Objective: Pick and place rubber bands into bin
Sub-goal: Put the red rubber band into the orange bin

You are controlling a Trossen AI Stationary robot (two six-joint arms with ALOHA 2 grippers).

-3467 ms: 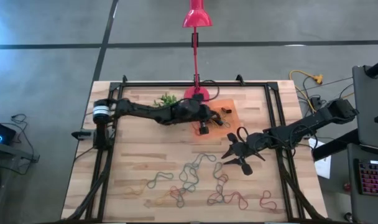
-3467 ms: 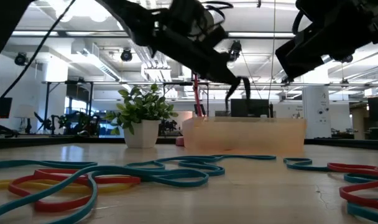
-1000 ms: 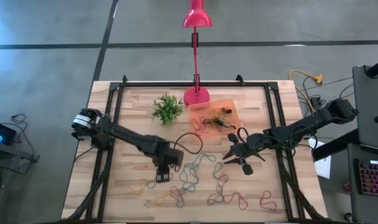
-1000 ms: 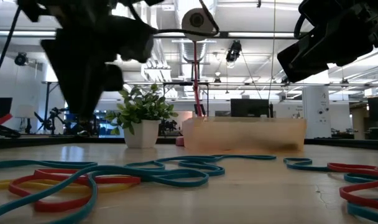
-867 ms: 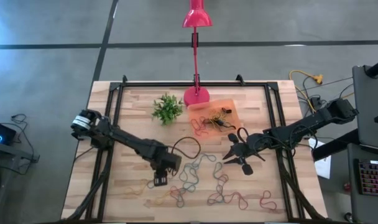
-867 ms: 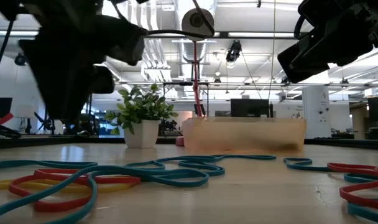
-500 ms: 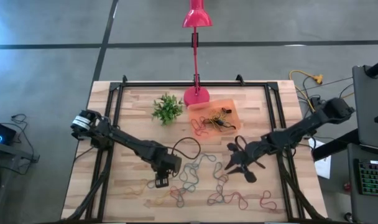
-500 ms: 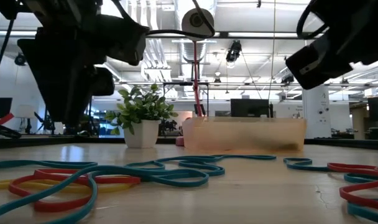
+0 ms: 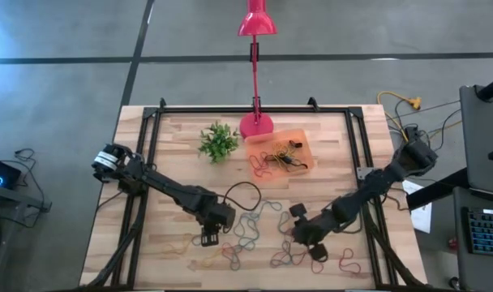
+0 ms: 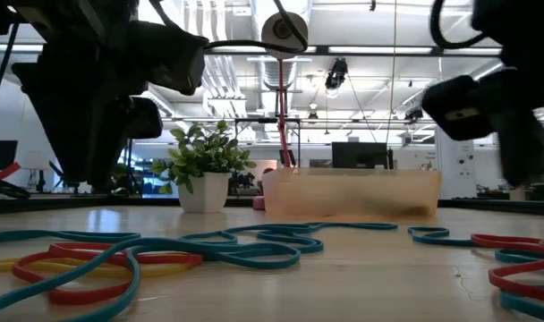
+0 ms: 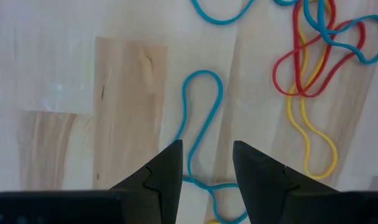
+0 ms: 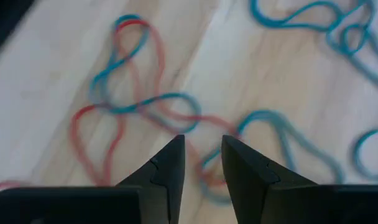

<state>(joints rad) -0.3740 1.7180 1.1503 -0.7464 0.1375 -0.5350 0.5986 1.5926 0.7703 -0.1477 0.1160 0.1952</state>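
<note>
Left end effector (image 9: 208, 238) sat low over the loose rubber bands (image 9: 263, 235) at the worktop's (image 9: 173, 178) front-left. Right end effector (image 9: 315, 247) was down over the front-centre bands. The bin (image 9: 305, 149) stood at the back, beside the pink lamp base (image 9: 255, 126) and plant (image 9: 216, 141), with several bands already in it.

Low view: both my arms were dark shapes above the bands (image 10: 165, 255); bin (image 10: 351, 195) behind, right of the plant (image 10: 203, 165).

Left wrist view: fingers (image 11: 167, 174) were spread, empty, straddling a teal band (image 11: 198, 118) on the wood; red and yellow loops (image 11: 310, 74) lay nearby.

Right wrist view: fingers (image 12: 167, 168) were slightly parted, gripping nothing, above tangled teal and red bands (image 12: 145, 106).
</note>
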